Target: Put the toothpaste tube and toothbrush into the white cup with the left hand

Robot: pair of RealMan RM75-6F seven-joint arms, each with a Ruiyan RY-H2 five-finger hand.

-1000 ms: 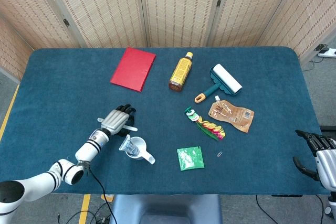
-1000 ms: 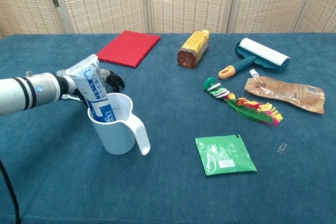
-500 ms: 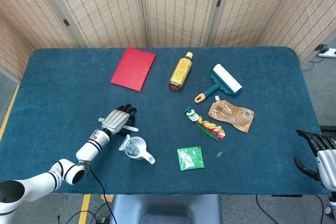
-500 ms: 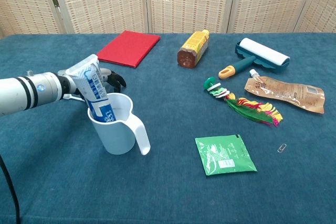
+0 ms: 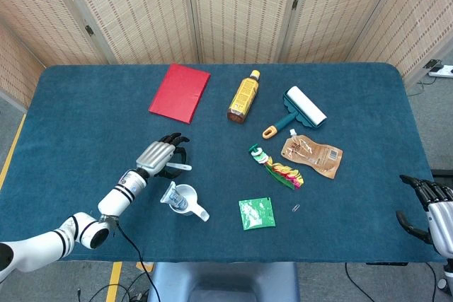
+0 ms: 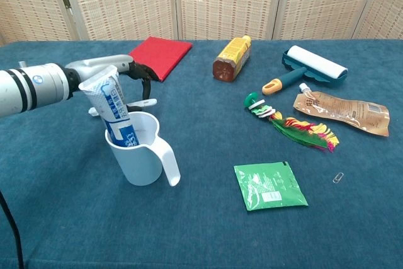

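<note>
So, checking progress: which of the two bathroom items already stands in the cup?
The blue-and-white toothpaste tube, upright in the white plastic cup; the white toothbrush is outside, at the left hand.

Toothpaste tube [image 6: 115,108] upright in white cup [image 6: 140,152], handle [image 6: 168,163] rightward.

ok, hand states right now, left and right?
Left hand: holding the toothbrush, lifted just behind the white cup.
Right hand: at the table's edge, holding nothing, fingers loosely curled and apart; reads as open.
</note>
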